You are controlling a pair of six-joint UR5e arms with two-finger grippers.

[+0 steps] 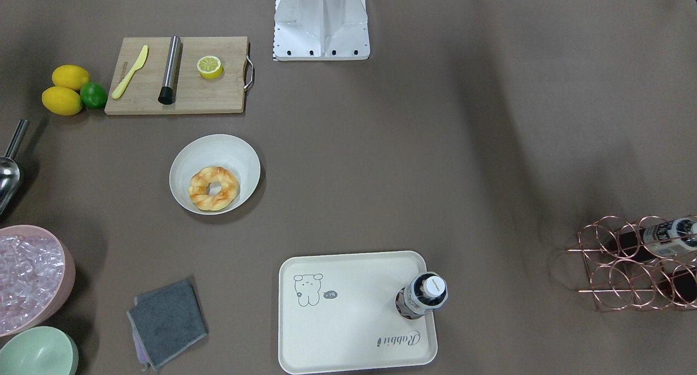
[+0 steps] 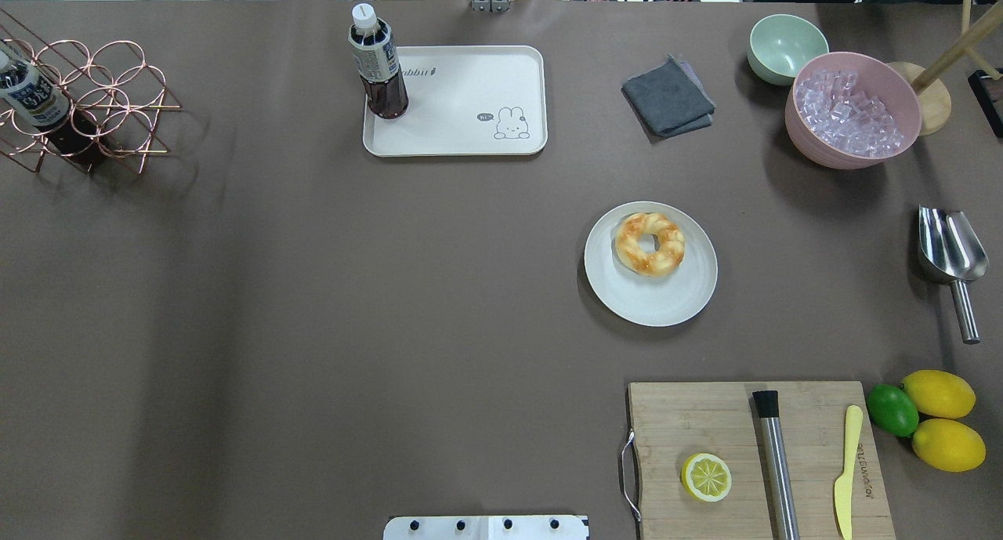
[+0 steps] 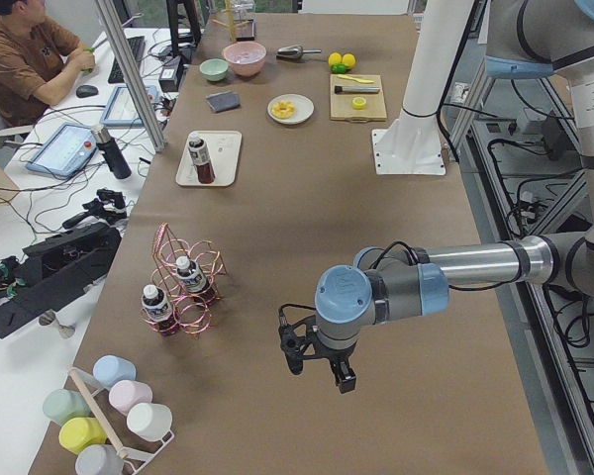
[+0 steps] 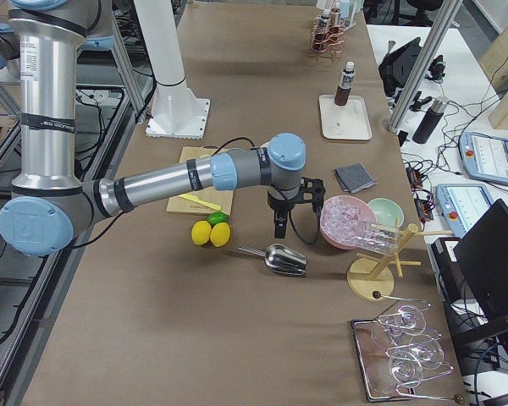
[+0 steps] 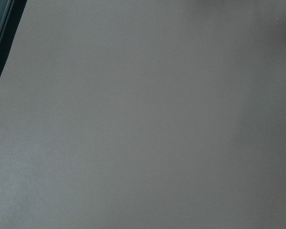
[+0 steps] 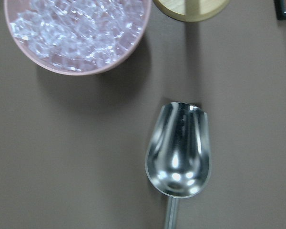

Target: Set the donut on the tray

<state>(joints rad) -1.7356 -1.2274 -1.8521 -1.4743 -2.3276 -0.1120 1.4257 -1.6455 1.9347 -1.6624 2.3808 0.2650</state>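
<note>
The donut (image 1: 213, 188), a golden twisted ring, lies in a white bowl (image 1: 228, 149) at mid-table; it also shows in the overhead view (image 2: 649, 244) and the exterior left view (image 3: 283, 107). The cream tray (image 1: 348, 320) with the animal drawing lies at the far side of the table (image 2: 462, 93) with a bottle (image 2: 378, 62) standing upright at the middle of one short edge. My left gripper (image 3: 342, 381) hangs over bare table beyond the wine rack, far from both. My right gripper (image 4: 278, 228) hangs over the scoop by the ice bowl. Both are open.
A wooden cutting board (image 2: 705, 414) carries a lemon half (image 2: 706, 476), a steel muddler (image 2: 776, 462) and a yellow knife (image 2: 846, 469). Lemons and a lime (image 2: 925, 414), a steel scoop (image 6: 178, 150), a pink ice bowl (image 2: 852, 109), a green bowl (image 2: 786, 48), a grey cloth (image 2: 668, 97) and a copper wine rack (image 2: 86, 105) stand around.
</note>
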